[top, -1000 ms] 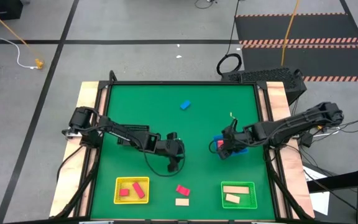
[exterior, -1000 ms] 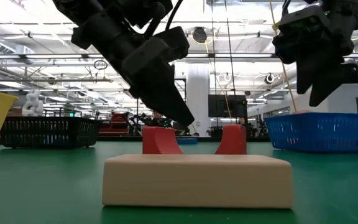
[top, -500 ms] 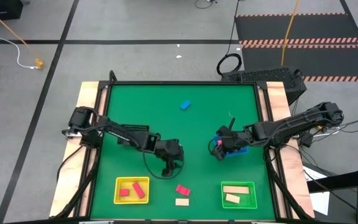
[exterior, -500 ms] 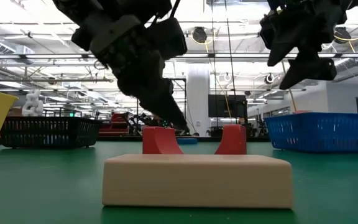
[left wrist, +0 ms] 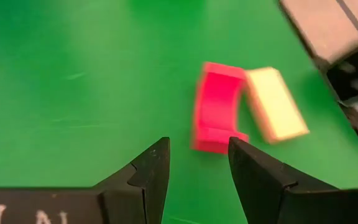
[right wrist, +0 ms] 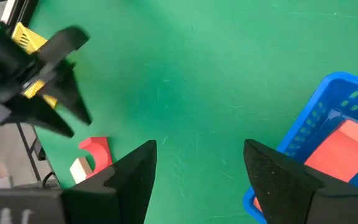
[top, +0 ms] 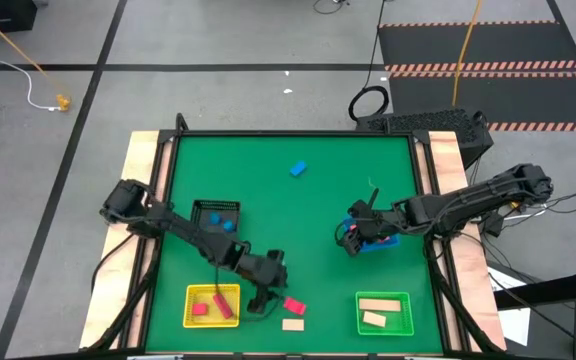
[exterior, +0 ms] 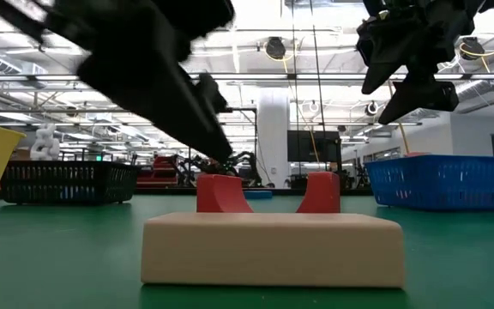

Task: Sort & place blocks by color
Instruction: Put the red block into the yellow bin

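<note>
A red arch block (top: 294, 305) lies flat on the green mat near the front edge, with a cream block (top: 292, 324) just nearer. My left gripper (top: 260, 297) is open and empty, low, just left of the red block; in the left wrist view (left wrist: 197, 162) its fingers point at the red block (left wrist: 216, 115) and cream block (left wrist: 275, 112). My right gripper (top: 351, 240) is open and empty above the blue tray (top: 383, 240). The right wrist view (right wrist: 197, 168) shows a salmon-pink block (right wrist: 347, 149) in that tray. A blue block (top: 298, 169) lies far back.
A yellow tray (top: 193, 293) holds red blocks, a green tray (top: 360, 312) holds cream blocks, and a black tray (top: 200, 208) at the left holds blue blocks. Wooden rails run along the mat's left and right sides (top: 146, 180).
My left gripper has swept from the mat's middle toward the near edge and arrived beside the red arch block, which uncovers the black tray. My right gripper has risen a little over the blue tray. The blocks have not moved.
</note>
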{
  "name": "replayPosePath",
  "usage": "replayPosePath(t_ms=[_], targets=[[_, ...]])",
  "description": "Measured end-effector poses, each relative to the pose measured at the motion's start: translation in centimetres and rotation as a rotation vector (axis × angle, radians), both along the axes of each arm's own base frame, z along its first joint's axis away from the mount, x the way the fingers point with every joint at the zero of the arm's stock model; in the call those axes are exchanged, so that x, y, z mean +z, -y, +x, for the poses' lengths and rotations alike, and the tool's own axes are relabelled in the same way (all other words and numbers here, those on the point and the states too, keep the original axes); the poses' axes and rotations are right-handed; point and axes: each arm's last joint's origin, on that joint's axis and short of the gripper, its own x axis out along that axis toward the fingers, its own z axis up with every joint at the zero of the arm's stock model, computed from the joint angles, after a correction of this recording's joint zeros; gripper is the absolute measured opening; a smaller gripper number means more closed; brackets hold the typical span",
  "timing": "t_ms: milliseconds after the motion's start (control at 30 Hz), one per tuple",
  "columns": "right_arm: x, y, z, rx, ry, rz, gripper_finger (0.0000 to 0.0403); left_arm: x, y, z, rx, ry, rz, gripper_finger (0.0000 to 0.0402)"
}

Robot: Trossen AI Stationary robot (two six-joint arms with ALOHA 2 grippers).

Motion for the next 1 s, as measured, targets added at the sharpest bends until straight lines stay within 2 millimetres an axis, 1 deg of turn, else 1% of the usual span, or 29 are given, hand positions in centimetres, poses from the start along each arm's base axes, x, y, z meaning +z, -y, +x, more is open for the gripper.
replayPosePath(t_ms=[133,233,367,533,667,767,867,1000], targets=[[0.0,0.0,0.0,-0.007,0.002,-0.008,0.0233,0.0,2.3,-1.0,-0.091,0.062,0.113,0.0163],[0.0,0.1,0.0,-0.030,0.007,-0.032,0.0233,0.5,3.3,-1.1,-0.128,0.166,0.189,0.0164],[0.0,0.1,0.0,-0.035,0.010,-0.036,0.0233,1.0,3.6,-0.8,-0.071,0.254,0.226,0.0164],[0.0,0.1,0.0,-0.035,0.011,-0.035,0.0233,1.1,3.5,-0.6,-0.025,0.256,0.188,0.0164],[0.0,0.1,0.0,-0.035,0.011,-0.035,0.0233,0.8,4.0,-0.8,-0.035,0.244,0.178,0.0164],[-0.1,0.1,0.1,-0.037,0.022,-0.035,0.0233,0.3,4.3,-0.6,-0.032,0.256,0.163,0.0164],[-0.7,0.1,0.1,-0.037,0.047,-0.028,0.0233,-0.8,4.7,-0.4,-0.034,0.256,0.165,0.0164],[-1.8,0.2,-0.1,-0.052,0.066,-0.005,0.0233,-2.7,4.7,-0.2,-0.005,0.234,0.253,0.0164]])
